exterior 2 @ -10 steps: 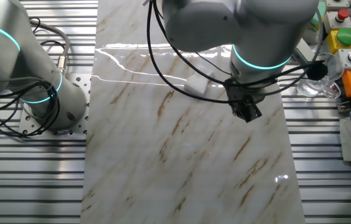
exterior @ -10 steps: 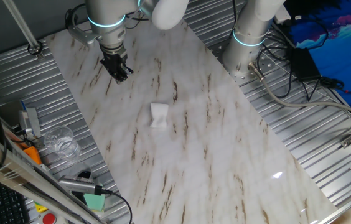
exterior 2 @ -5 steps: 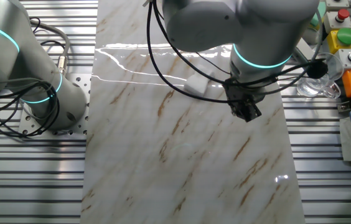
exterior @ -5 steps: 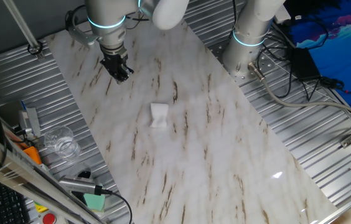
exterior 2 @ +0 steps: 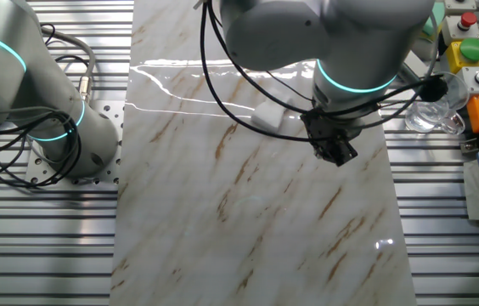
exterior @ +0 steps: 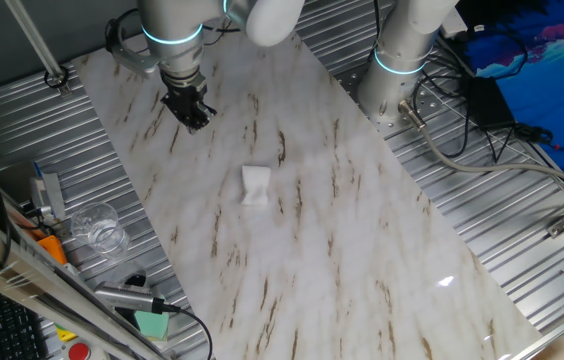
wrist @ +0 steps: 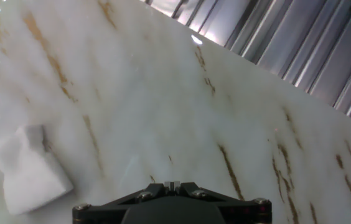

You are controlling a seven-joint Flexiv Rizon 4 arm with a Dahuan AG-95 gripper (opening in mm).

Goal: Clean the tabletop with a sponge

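Note:
The white marble-look tabletop [exterior: 362, 240] with brown veins runs diagonally through the view. The small white wrinkled sponge [exterior: 255, 185] lies on it near the middle, on its own. It also shows in the other fixed view [exterior 2: 267, 116] and at the lower left of the hand view [wrist: 26, 169]. My gripper [exterior: 193, 116] hangs above the slab toward its far left end, well away from the sponge. In the hand view the two fingertips meet at the bottom centre [wrist: 172, 185], so the gripper is shut and holds nothing.
Ribbed grey metal [exterior: 52, 150] surrounds the slab. A clear glass [exterior: 97, 228], a green block with a metal tool [exterior: 147, 320] and an orange item stand at the left. A second arm's base [exterior: 394, 70] with cables stands at the far right.
My gripper has hardly moved. The sponge has not moved.

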